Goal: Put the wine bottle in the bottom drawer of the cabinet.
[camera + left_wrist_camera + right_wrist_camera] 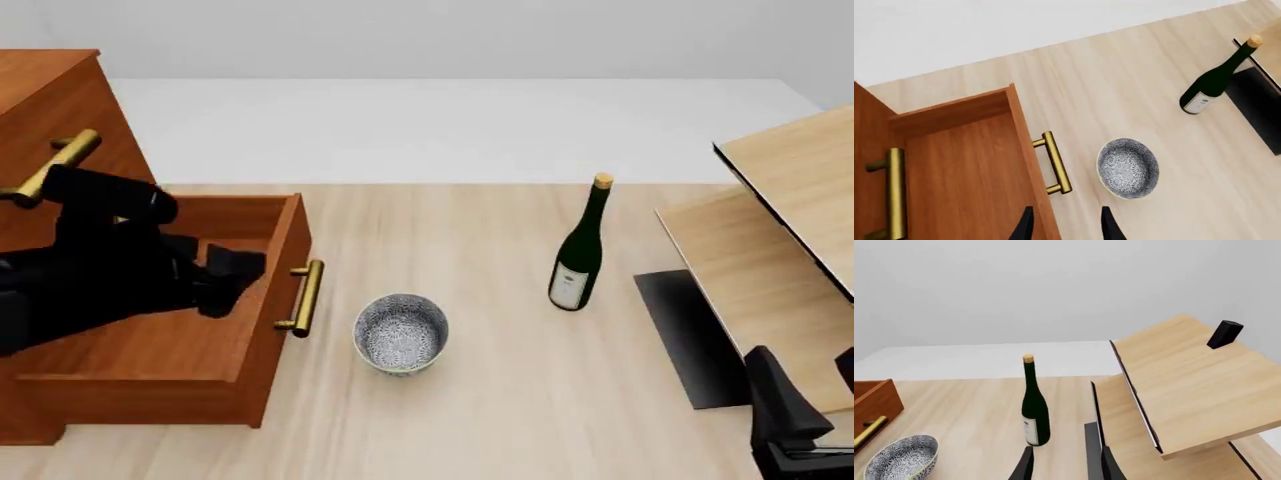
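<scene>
One slim dark green wine bottle point(579, 255), gold-capped and white-labelled, stands upright; both grippers' fingers point(1026, 227) point(1107, 466) are spread, empty.

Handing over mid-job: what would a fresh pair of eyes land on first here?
The bottom drawer of the cabinet stands pulled open at the table's left, the left gripper above it. The wine bottle stands upright, alone to the right, with a speckled bowl between it and the drawer.
</scene>
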Motion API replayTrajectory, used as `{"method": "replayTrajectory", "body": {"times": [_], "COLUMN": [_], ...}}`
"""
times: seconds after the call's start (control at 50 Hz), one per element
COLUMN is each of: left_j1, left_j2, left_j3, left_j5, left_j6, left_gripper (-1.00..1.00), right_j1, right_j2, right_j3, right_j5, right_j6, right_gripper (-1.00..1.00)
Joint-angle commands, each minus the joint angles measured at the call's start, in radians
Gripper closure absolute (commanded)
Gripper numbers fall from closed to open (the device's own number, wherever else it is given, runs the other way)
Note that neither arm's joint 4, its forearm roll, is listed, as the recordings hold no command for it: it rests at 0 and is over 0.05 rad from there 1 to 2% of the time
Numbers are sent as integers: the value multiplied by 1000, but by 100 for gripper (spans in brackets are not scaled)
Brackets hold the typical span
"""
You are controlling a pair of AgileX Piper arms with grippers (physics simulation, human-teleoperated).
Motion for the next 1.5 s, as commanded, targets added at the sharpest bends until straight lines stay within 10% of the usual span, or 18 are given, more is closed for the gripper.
{"method": "replayTrajectory", "body": {"times": [0.02,0.9,1.5], "left_j1": [18,-260,-420], "left_j2": [-48,104,509], "left_j3": [-109,-362,-850], "left_j5": [41,-1,-40], "left_j6": [34,7,64], "left_gripper": [-100,-100,-100], "right_j1": [1,5,4], "right_j2": [0,5,0], "right_j3": [0,3,-8], "right_j5": [1,-5,-4], "right_j6": [-3,-13,-12], "right_gripper": [-100,-100,-100]}}
